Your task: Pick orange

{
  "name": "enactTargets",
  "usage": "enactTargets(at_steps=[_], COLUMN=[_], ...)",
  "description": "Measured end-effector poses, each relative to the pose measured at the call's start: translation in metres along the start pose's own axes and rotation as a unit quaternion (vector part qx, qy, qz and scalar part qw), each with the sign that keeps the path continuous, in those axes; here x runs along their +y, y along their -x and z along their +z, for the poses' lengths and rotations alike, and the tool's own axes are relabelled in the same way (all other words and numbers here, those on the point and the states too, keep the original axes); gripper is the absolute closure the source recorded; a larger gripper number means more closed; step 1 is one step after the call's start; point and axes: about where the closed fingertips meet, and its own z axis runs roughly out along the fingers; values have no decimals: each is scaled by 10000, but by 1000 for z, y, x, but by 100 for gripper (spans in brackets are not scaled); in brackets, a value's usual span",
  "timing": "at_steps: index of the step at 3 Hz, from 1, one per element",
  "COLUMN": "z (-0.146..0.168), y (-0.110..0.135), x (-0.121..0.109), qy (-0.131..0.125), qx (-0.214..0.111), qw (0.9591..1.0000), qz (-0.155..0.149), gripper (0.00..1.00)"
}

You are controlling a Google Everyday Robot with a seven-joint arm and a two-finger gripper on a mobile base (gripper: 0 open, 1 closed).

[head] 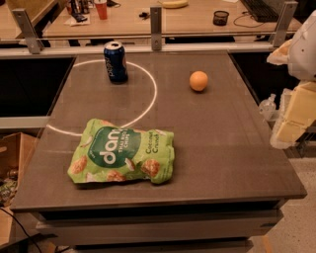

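On table (222,148), rear right: orange (198,81) sat alone on the dark top, just outside the white arc (150,94), nothing touching it.
Can (115,62): blue, upright, rear left, inside the arc; well apart from orange.
Bag (122,157): green snack bag, lay flat at front left, its upper edge over the arc's lower end; well apart from orange & can.
Gripper (292,116): pale blocky parts at right edge of view, off the table's right side, abt level w/ its middle; prob. the gripper, but cut off there. Open or closed: couldn't tell. Well apart from orange, to its right & nearer the cam.
Arm (307,44): white rounded part above the pale blocks, top right corner.
Bkgd: rail w/ metal posts (156,27) ran behind table; beyond it a wood desk (197,20) w/ red cup (101,9), banana (174,4), small black pot (220,18).
Left: cardboard box (15,158) low beside table.
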Motion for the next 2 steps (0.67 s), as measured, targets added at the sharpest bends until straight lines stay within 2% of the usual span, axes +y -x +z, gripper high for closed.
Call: enactTargets(at_steps=[1, 2], z=[0, 1], y=[0, 0], x=[0, -7], qy=[0, -143], qx=[0, 42], qw=[10000, 9999], qz=[0, 80], gripper=[0, 0])
